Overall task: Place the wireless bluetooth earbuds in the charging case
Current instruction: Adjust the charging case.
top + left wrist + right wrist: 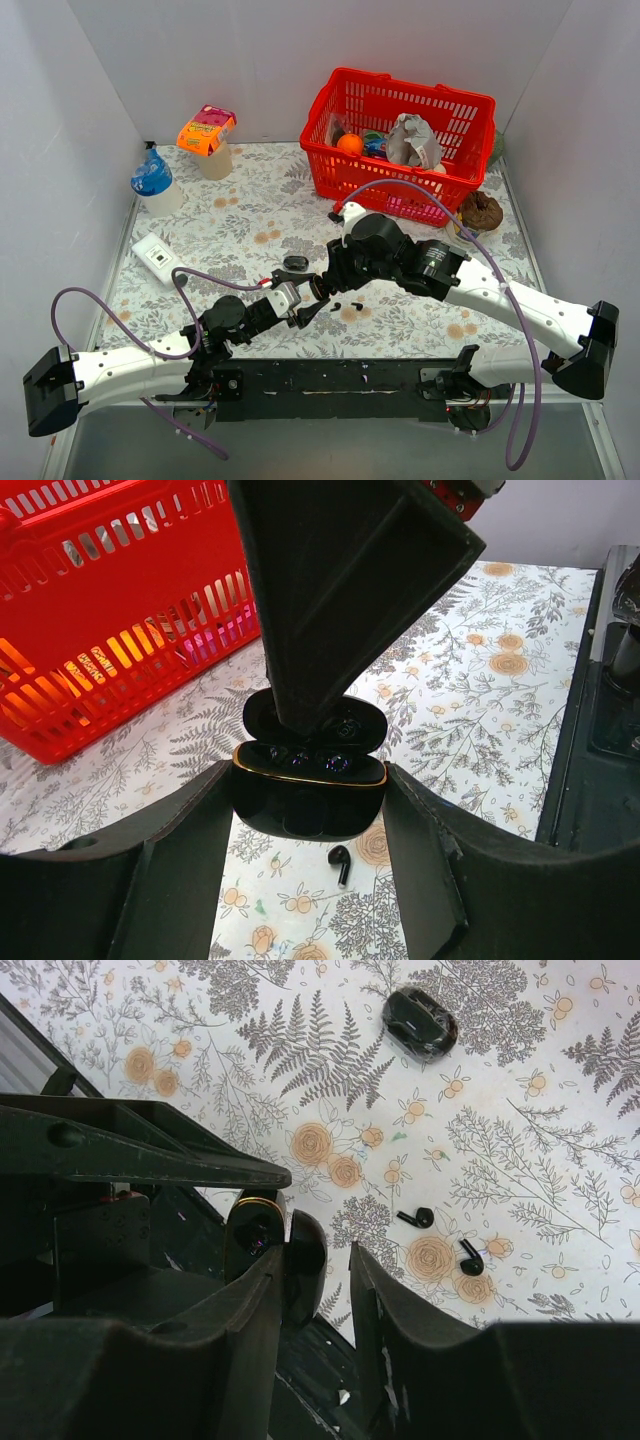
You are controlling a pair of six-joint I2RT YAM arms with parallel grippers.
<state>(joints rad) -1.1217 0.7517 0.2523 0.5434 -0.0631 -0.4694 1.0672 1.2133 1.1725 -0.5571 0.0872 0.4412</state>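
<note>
Left wrist view: charging case (305, 815) clamped with lid (355, 728) raised

The case is pinched at both sides by the left gripper (308, 785). The lid is straddled by the right gripper (320, 1260), whose jaws are seen part spread, a gap showing beside the lid. Two wireless bluetooth earbuds (418, 1218) (470, 1257) are seen lying on the tablecloth (520, 1160) near the case, to its right.

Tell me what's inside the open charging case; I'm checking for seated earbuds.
Dark wells with bluish glints show inside the charging case; no earbud looks seated. A finger of the right tool covers the lid and part of the wells. Two earbuds lie on the table.
</note>
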